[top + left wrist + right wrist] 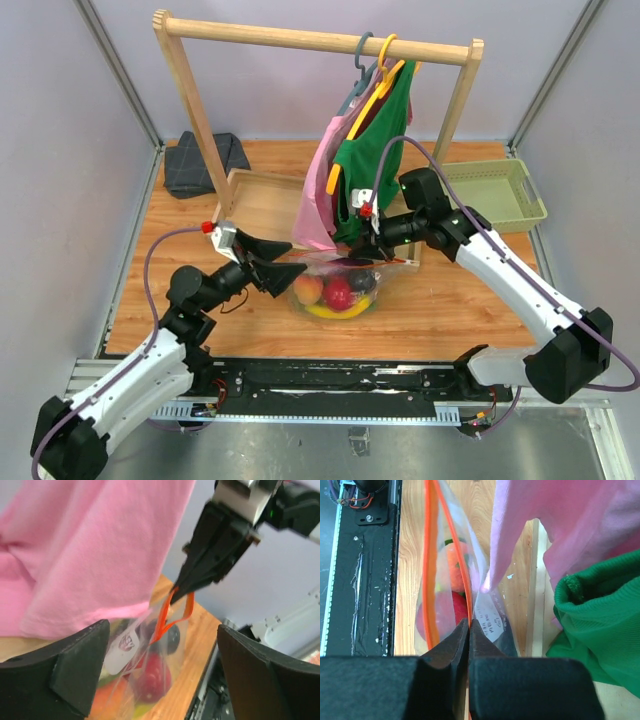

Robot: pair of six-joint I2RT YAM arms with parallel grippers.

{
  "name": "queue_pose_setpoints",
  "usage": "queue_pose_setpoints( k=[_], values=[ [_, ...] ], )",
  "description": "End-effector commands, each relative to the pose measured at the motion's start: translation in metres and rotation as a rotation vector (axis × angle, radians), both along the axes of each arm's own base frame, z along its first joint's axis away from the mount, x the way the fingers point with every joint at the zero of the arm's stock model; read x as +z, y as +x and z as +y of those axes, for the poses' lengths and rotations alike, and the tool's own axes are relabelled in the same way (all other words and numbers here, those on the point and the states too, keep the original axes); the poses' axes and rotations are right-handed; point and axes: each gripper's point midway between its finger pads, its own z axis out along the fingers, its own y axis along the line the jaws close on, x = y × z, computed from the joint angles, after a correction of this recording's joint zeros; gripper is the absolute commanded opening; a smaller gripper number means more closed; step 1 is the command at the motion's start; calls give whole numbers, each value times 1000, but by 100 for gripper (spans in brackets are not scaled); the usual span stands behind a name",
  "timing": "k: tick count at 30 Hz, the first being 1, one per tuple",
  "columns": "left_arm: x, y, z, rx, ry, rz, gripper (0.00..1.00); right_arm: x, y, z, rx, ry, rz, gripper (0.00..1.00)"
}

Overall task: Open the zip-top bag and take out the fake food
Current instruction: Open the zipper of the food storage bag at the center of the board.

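Observation:
The zip-top bag stands on the wooden table in front of the hanging clothes, its orange-red zip strip parted into a loop. Inside it is fake food: a red fruit, a peach, a yellow banana and a dark fruit. My right gripper is shut on the far side of the zip strip at the bag's top. My left gripper stands open just left of the bag, which lies between and beyond its fingers, untouched by them.
A pink garment and a green garment hang from a wooden rack right behind the bag. A wooden tray sits behind the left gripper, a green basket at the back right, and a dark folded cloth at the back left.

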Motion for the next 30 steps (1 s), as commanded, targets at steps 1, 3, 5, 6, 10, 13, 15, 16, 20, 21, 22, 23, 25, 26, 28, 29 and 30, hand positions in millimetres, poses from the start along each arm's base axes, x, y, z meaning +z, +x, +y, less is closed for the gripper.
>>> queue_pose_setpoints(
  k=[1, 3, 5, 6, 10, 13, 15, 16, 20, 21, 22, 23, 25, 26, 28, 29, 30],
  values=[
    [51, 7, 20, 116, -126, 124, 99, -4, -6, 3, 31, 20, 35, 1],
    [76, 4, 23, 120, -172, 134, 99, -6, -6, 4, 39, 21, 45, 1],
    [101, 8, 25, 131, -225, 165, 99, -6, -8, 5, 49, 26, 58, 1],
    [117, 12, 27, 144, -264, 180, 99, -7, -9, 6, 54, 27, 61, 1],
    [168, 36, 31, 227, -348, 283, 99, -9, -11, 6, 70, 26, 67, 1],
    [216, 52, 37, 305, -390, 364, 99, -11, -13, 6, 89, 25, 78, 1],
    [232, 64, 37, 362, -411, 403, 99, -12, -15, 7, 102, 27, 91, 1],
    [242, 66, 37, 380, -429, 405, 99, -13, -16, 8, 106, 26, 97, 1],
    [269, 67, 26, 427, -439, 423, 99, -16, -16, 8, 117, 16, 112, 1],
    [272, 65, 20, 424, -433, 429, 99, -16, -16, 8, 118, 13, 116, 1],
    [275, 65, 19, 428, -434, 428, 99, -16, -17, 8, 121, 12, 118, 1],
    [277, 63, 14, 417, -433, 430, 99, -17, -17, 8, 123, 10, 120, 1],
    [279, 63, 11, 413, -432, 430, 99, -18, -16, 8, 125, 7, 123, 1],
    [281, 62, 10, 410, -432, 428, 99, -19, -16, 8, 126, 6, 129, 1],
    [284, 63, 10, 416, -433, 419, 99, -20, -16, 9, 130, 5, 132, 1],
    [286, 62, 11, 416, -437, 415, 99, -21, -16, 9, 129, 3, 133, 1],
    [289, 61, 11, 413, -436, 408, 99, -20, -17, 9, 130, 4, 136, 1]
  ],
)
